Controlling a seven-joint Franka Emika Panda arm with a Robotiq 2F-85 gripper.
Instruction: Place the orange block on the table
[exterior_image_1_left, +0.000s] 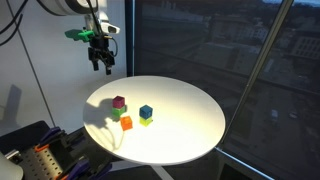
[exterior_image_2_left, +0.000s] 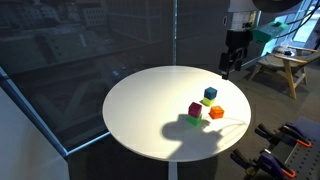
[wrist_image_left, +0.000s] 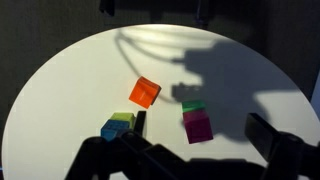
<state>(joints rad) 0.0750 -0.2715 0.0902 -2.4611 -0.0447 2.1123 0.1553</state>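
The orange block (exterior_image_1_left: 126, 123) (exterior_image_2_left: 216, 113) (wrist_image_left: 145, 92) is a small orange-red cube. It rests by itself on the round white table (exterior_image_1_left: 185, 130) (exterior_image_2_left: 140, 110) (wrist_image_left: 70, 90). My gripper (exterior_image_1_left: 100, 62) (exterior_image_2_left: 228, 68) hangs high above the table's edge, well clear of the cubes. It is open and empty. In the wrist view its dark fingers (wrist_image_left: 185, 150) frame the bottom of the picture.
A magenta cube (exterior_image_1_left: 119, 102) (exterior_image_2_left: 195, 110) (wrist_image_left: 198, 127) sits on a green one. A blue cube (exterior_image_1_left: 146, 111) (exterior_image_2_left: 210, 93) (wrist_image_left: 113, 131) sits on a yellow-green one. Both stacks stand close to the orange block. Large windows stand beside the table.
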